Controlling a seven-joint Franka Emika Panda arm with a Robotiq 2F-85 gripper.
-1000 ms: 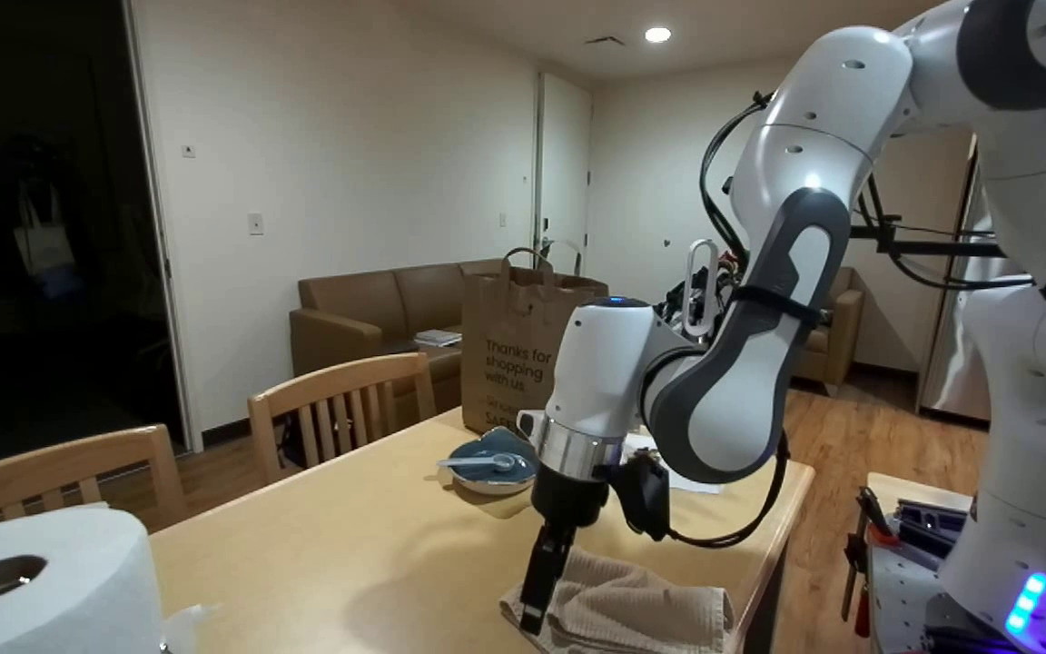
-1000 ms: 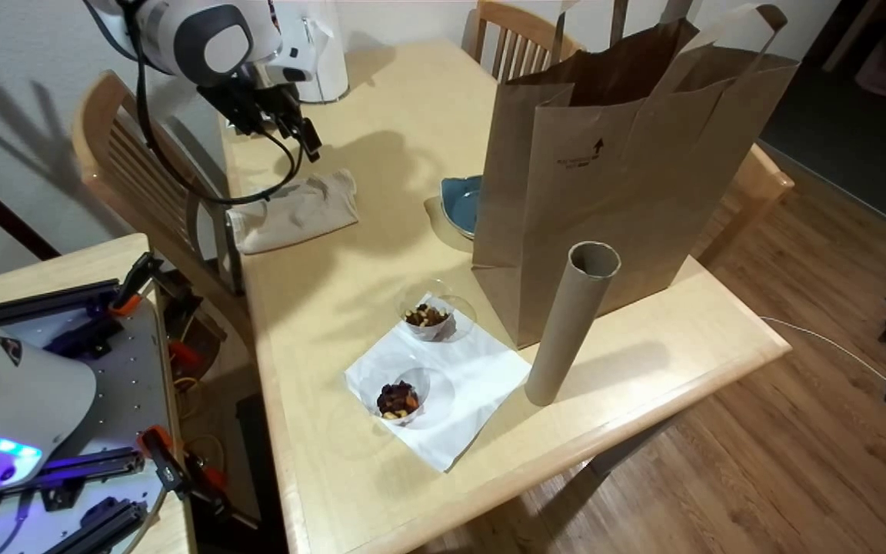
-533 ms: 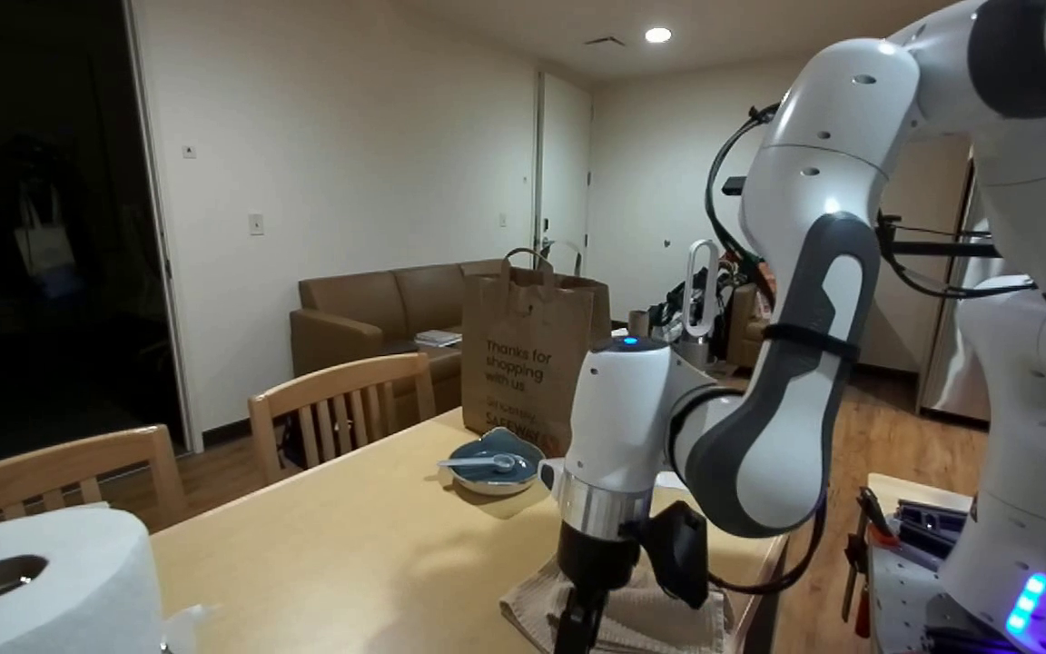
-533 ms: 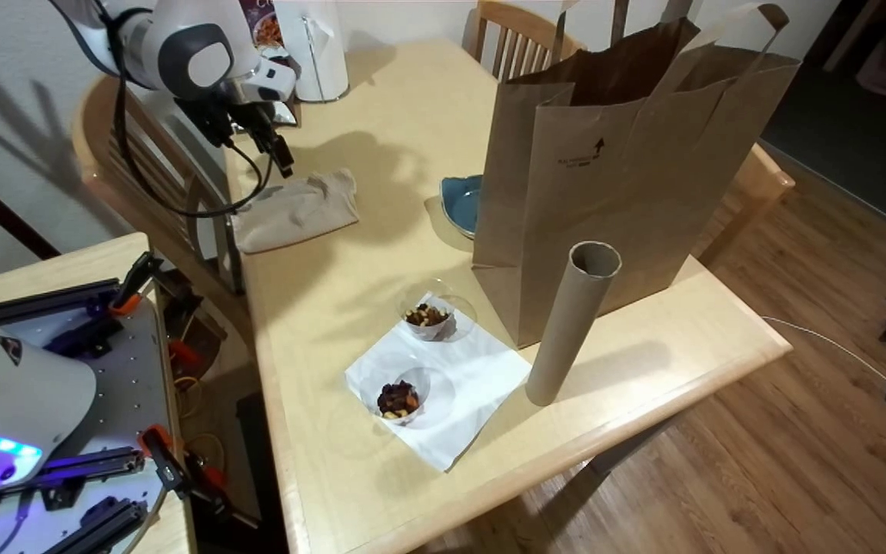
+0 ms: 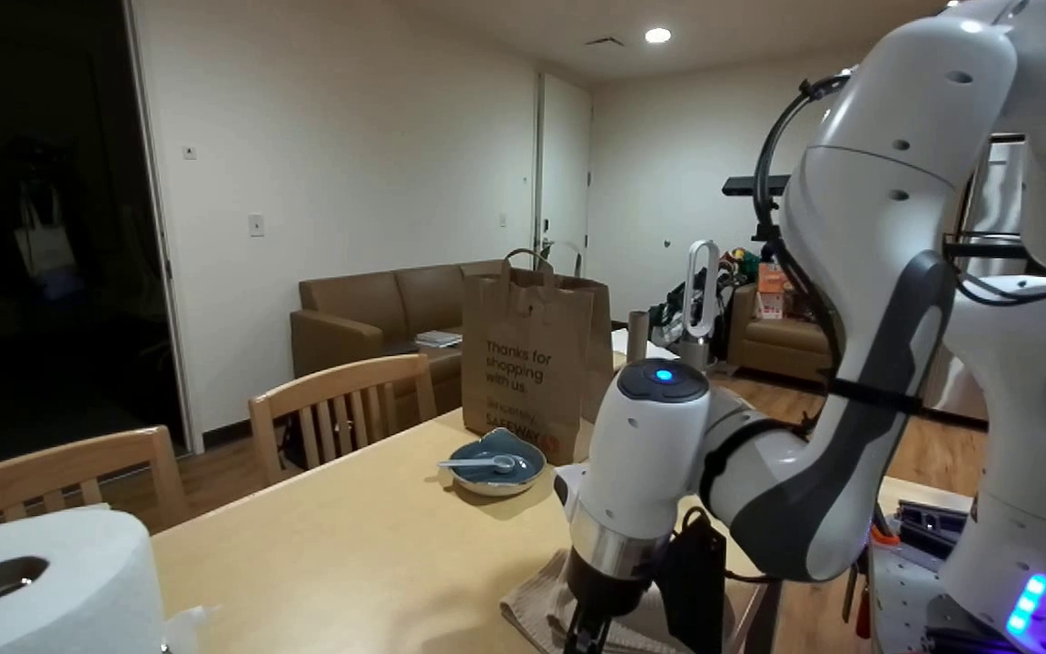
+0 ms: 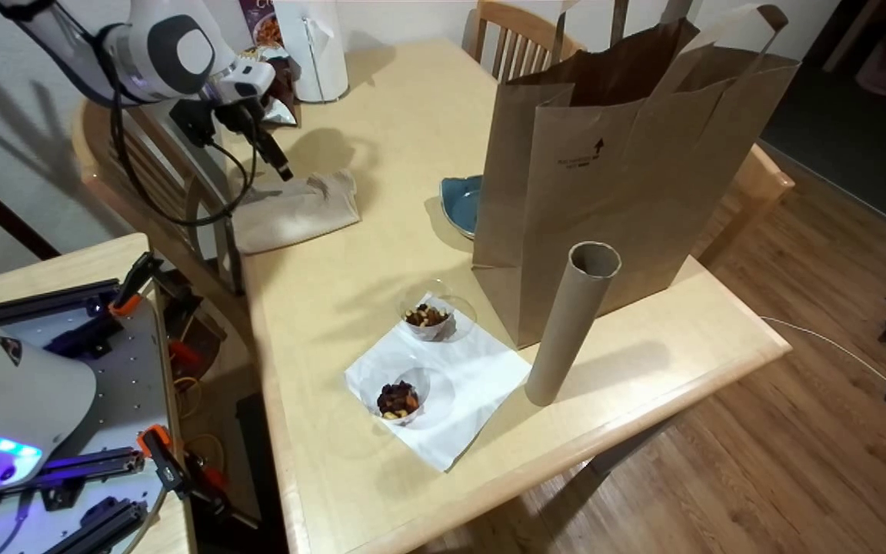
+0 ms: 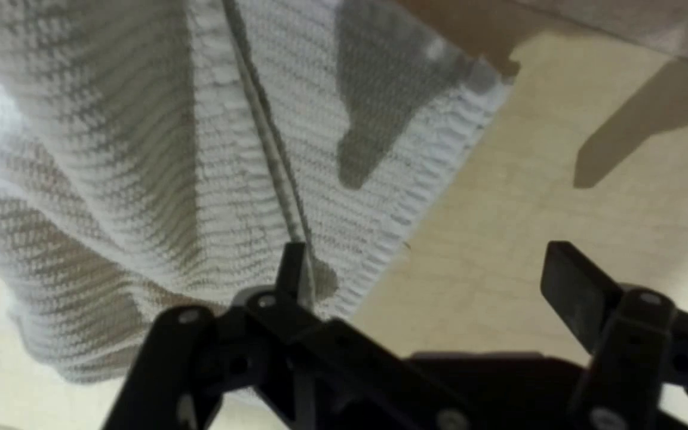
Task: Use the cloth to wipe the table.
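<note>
- The cloth (image 7: 218, 197) lies rumpled on the desk (image 7: 499, 227), partly beneath your jaws.
- You have them spread wide, one over the cloth's edge, one over bare desk.
- Against a second ago, your jaws sit lower; the cloth is unmoved.

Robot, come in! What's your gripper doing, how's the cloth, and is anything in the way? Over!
Gripper open, holding nothing. Cloth rumpled on the table, not yet grasped. Blue bowl and paper bag possibly in the wiping path.
</note>
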